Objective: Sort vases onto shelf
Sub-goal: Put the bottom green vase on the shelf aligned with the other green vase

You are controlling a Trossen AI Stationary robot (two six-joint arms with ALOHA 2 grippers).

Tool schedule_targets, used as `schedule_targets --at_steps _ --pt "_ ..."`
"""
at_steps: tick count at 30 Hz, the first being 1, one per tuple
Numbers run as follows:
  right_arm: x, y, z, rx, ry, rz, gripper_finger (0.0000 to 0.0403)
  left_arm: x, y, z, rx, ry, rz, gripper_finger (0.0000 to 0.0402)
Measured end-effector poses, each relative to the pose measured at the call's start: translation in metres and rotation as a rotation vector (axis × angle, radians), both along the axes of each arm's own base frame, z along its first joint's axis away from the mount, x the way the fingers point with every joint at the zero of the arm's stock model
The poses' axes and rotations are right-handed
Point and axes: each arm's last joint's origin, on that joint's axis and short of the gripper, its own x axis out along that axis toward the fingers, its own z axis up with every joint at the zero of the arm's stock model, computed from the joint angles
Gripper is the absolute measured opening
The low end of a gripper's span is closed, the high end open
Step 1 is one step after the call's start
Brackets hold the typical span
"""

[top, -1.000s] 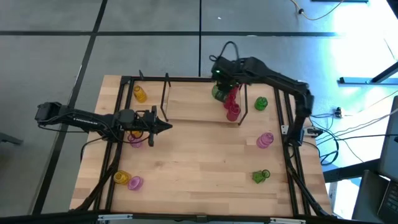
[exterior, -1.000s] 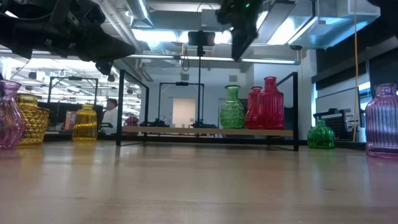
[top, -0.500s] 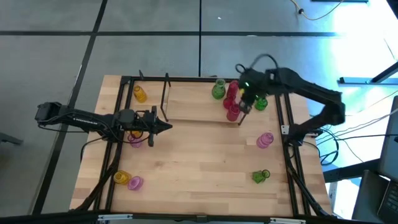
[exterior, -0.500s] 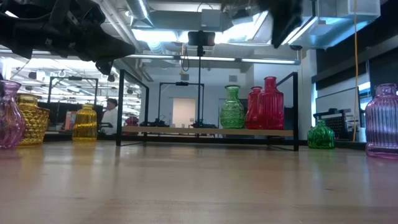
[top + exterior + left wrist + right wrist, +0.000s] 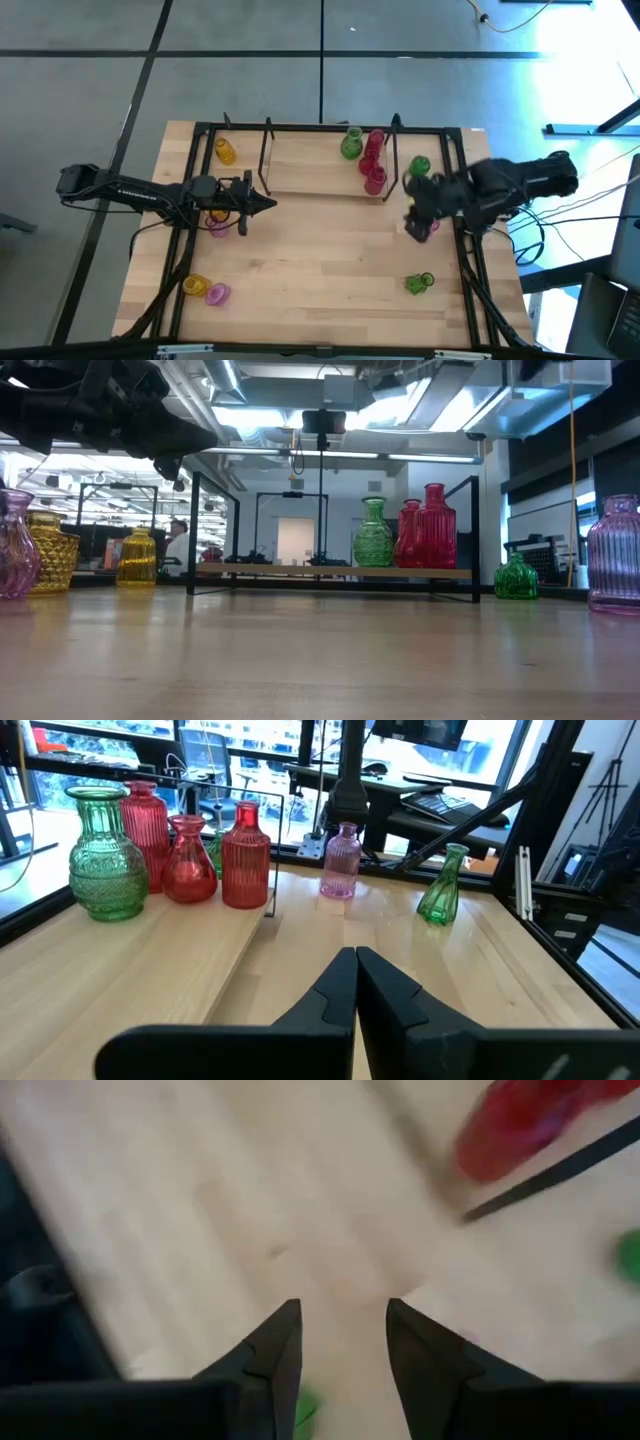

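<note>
We hold the right gripper (image 5: 415, 212) open and empty above the pink vase (image 5: 428, 226), right of the shelf (image 5: 310, 163). We should move on to the green vase at the front right and close gently. The left gripper (image 5: 268, 203) waits closed at left. The shelf carries one green vase (image 5: 350, 146) and three red vases (image 5: 373, 165).

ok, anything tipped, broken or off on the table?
Nothing stands out. The green vase and three red vases stand upright on the shelf; the loose ones visible in the side views look upright too.
</note>
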Motion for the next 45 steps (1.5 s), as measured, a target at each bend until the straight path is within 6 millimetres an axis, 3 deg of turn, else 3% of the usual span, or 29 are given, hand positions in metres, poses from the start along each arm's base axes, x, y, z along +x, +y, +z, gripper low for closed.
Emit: schedule_targets --at_steps 11,17,24,33,45 --pt "-0.024 0.078 -0.011 0.211 0.106 -0.07 0.0131 0.0 0.0 0.0 0.0 0.001 0.0 0.0001" --pt "-0.037 0.107 -0.021 0.208 0.189 -0.124 0.0131 0.0 0.0 0.0 0.0 0.002 0.001 0.0001" --pt "-0.039 0.121 -0.04 0.198 0.232 -0.175 0.0131 0.0 0.0 -0.001 0.0 0.009 0.001 0.0001" --pt "-0.034 0.13 -0.085 0.235 0.287 -0.117 0.0131 0.0 0.0 -0.001 0.0 0.009 0.005 0.0001" --pt "-0.033 0.13 -0.104 0.196 0.277 -0.083 0.0131 0.0 0.001 -0.001 0.007 0.008 0.042 0.0001"
